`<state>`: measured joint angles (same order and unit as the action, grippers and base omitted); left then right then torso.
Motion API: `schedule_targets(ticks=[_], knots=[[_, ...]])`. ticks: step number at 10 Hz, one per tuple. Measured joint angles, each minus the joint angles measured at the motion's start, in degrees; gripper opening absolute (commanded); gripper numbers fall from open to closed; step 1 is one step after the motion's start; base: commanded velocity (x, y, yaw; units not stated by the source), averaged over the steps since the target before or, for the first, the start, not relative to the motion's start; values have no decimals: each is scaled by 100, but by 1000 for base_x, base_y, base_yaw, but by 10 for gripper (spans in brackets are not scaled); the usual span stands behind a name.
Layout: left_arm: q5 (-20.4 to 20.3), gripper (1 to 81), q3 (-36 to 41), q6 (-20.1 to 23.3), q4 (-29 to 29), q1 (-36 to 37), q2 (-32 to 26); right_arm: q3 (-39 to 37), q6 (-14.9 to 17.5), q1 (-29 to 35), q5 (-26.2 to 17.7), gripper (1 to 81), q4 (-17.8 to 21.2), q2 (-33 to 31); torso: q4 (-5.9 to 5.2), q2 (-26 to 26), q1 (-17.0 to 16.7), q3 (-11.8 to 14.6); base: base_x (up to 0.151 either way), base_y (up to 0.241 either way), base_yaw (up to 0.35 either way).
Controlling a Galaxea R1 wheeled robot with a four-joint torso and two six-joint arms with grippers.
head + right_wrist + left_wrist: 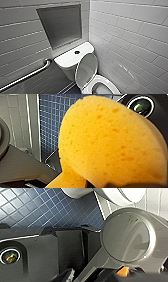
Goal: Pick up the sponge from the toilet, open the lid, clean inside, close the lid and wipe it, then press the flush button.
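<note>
The white toilet (75, 62) stands in the corner against the tiled walls. Its oval lid (86, 69) is raised and leans back toward the tank. The seat ring and bowl (102, 86) lie open below it. The dark round flush button (77, 52) sits in the middle of the flat tank top. The orange sponge (110, 141) looms large and porous in the right wrist view, pinched at its base by my right gripper (105, 184). A sliver of the sponge (123, 271) also shows in the left wrist view. My left gripper is open and holds nothing.
A metal grab bar (27, 75) runs along the left wall beside the tank. A framed grey panel is on the wall above the tank. Dark blue small-tiled floor (37, 208) lies beside the toilet base (112, 194).
</note>
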<state>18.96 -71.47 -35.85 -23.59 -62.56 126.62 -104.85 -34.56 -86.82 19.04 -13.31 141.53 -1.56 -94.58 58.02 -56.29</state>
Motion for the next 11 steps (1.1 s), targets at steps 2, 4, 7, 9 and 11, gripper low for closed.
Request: schedule_targets(ticks=[2, 4, 7, 9, 11], knots=[[135, 811, -239, 1072, 553, -138, 2, 89, 2, 77, 6, 10, -2, -88, 0, 0, 0, 0, 0, 0, 0], [-27, 811, -642, 1954, 1574, -232, 91, 276, 0, 132, 0, 10, -2, -212, 0, 0, 0, 0, 0, 0, 0], [-302, 811, -1268, 2448, 2183, -491, 444, 877, 0, 416, -30, 10, -2, -532, 0, 0, 0, 0, 0, 0, 0], [-358, 811, -1690, 2531, 2192, -827, 719, 1438, 2, 669, -63, 10, -24, -925, 0, 0, 0, 2, 0, 0, 0], [-796, 811, -1854, 2553, 2072, -1123, 844, 1703, -2, 811, -63, 10, -29, -1474, 0, 0, 0, 2, 0, 0, 0]])
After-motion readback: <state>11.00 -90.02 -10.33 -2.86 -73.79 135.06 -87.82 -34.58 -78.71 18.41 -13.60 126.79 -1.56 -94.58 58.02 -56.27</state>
